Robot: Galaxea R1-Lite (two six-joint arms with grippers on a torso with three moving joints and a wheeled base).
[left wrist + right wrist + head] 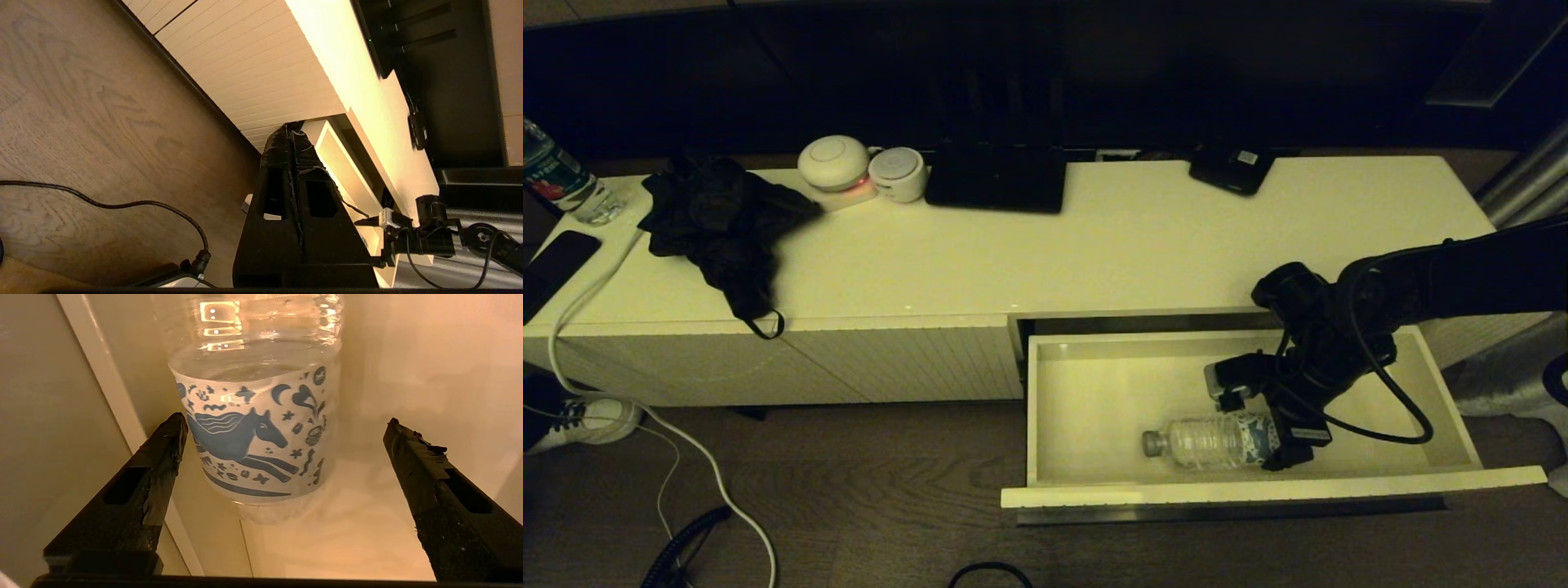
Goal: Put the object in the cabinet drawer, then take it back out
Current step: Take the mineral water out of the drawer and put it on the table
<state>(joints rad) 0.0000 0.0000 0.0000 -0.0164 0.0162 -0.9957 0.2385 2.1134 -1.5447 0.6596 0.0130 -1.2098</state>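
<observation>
The cabinet drawer [1258, 492] is pulled out, its dark handle bar [1225, 513] under the front edge. The small clear bottle [1213, 439] lies on its side on the drawer floor, grey cap pointing left. My right gripper [1270, 426] reaches down into the drawer at the bottle's base end. In the right wrist view it [284, 422] is open, with the blue-and-white label [253, 437] between the fingers. One fingertip [175, 428] is close beside the label, the other stands well apart. My left gripper [292, 130] is shut and empty, low over the floor left of the drawer [347, 175].
On the cabinet top [1111, 245] lie a black cloth [719, 220], two white round devices [837, 163], a black flat device [996, 175] and a dark box [1232, 170]. A green-labelled bottle [556, 184] stands far left. A white cable [645, 412] crosses the floor.
</observation>
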